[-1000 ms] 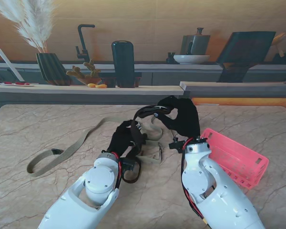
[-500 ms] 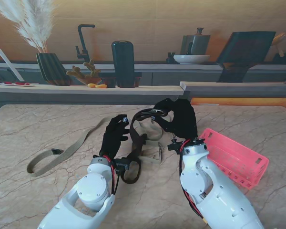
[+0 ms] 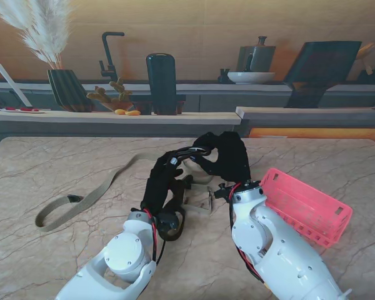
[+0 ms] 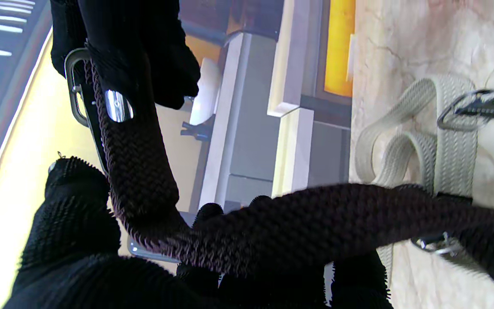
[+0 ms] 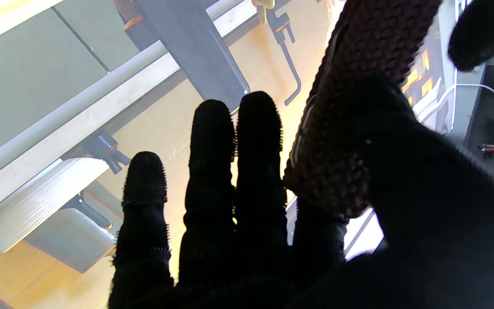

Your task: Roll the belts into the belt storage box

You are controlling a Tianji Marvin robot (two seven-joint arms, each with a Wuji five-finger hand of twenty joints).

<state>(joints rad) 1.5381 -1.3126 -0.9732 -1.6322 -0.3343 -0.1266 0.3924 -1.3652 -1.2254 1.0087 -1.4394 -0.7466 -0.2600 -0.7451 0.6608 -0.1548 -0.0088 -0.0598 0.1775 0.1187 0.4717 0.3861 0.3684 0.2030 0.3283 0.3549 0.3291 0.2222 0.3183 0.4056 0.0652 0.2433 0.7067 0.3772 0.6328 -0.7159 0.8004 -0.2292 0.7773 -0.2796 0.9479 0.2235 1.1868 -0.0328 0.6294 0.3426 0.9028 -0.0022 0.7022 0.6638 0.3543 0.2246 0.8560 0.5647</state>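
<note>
A dark brown braided belt hangs in the air between my two black-gloved hands, and its lower loop drops beside my left wrist. My right hand pinches the buckle end between thumb and forefinger, its other fingers straight. My left hand reaches up to it, and the belt bends over that hand's fingers. A beige webbing belt lies on the table, running left from under the hands. The pink storage box sits to the right of my right forearm.
The beige belt's folded end with metal rings lies under the hands. A counter ledge runs along the table's far edge, with a vase of pampas grass, a dark canister and a bowl behind it.
My left hand swung out to the left, then came up and right to meet the right hand at the belt. The right hand with the buckle end shifted slightly left.
</note>
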